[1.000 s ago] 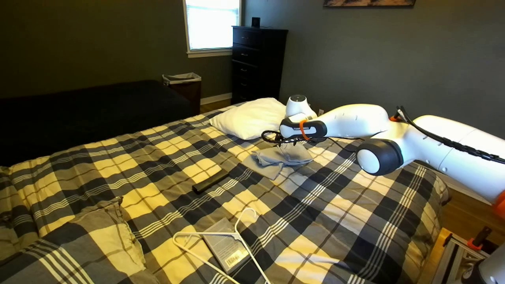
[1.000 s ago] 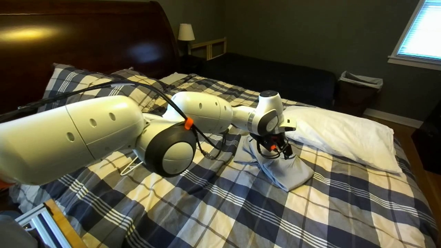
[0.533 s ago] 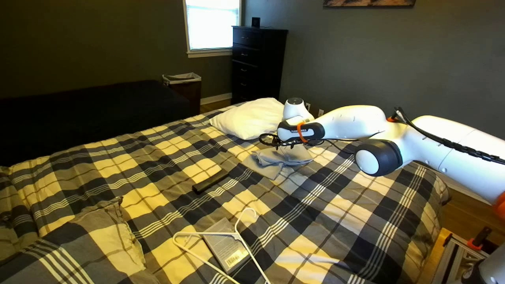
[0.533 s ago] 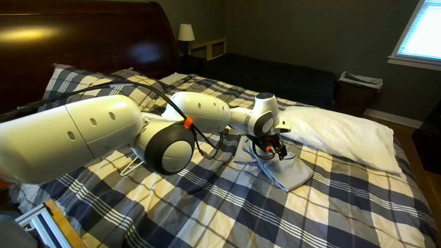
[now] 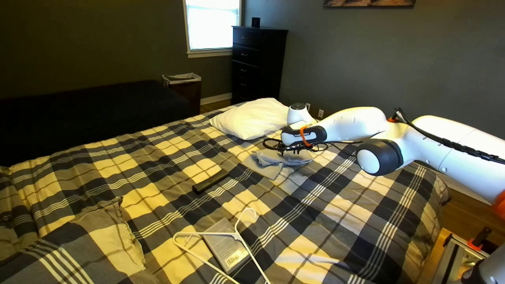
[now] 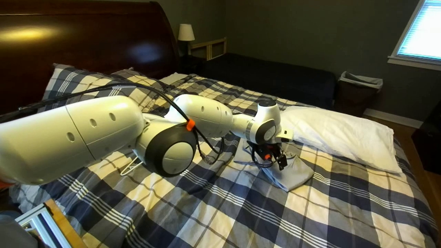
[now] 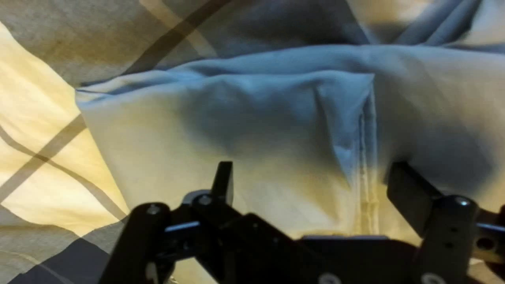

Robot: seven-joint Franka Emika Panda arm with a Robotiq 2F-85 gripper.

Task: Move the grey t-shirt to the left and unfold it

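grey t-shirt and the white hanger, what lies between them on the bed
Only plaid bedspread shows between the grey t-shirt and white hanger, in an exterior view.

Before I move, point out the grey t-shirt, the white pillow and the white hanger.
Grey t-shirt [image 7: 276,130]: in wrist view, its upper folded layer.
White pillow [image 6: 339,136]: in an exterior view, its broad side.
White hanger [image 5: 237,235]: in an exterior view, base of its hook.
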